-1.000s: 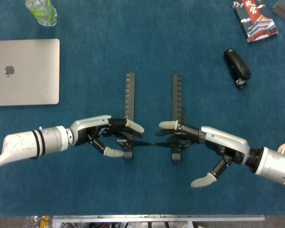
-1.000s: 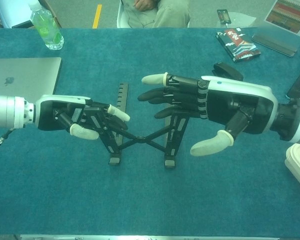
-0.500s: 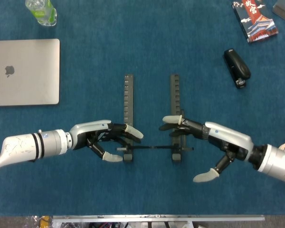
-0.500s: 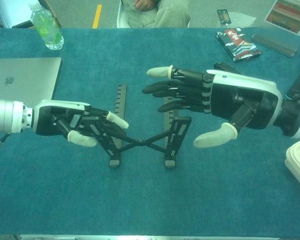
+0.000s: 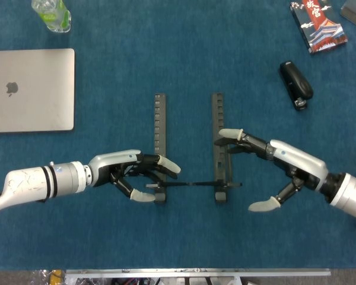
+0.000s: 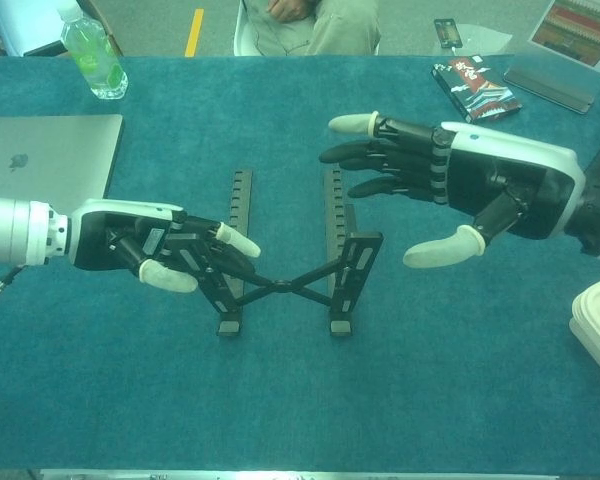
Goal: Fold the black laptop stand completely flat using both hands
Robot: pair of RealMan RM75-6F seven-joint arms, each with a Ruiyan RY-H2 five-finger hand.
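Looking at head view: laptop stand (image 5: 190, 151) sits mid-table, rails running 12-to-6. We have left hand (image 5: 130, 172) wrapped on the left rail's near end; right hand (image 5: 267, 166) lies at 3 o'clock of the right rail, fingers spread, holding nothing, apparently just clear. Chest view: right hand (image 6: 460, 190) hovers above and at 2 o'clock of the raised right bracket; left hand (image 6: 155, 250) grips. Stand (image 6: 285, 255) not flat yet.

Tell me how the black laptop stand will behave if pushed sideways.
The laptop stand probably scissors rather than slides: thin crossed links join its two rails. It looks light, so it may skid on the tablecloth. The left hand gripping one side should steady it.
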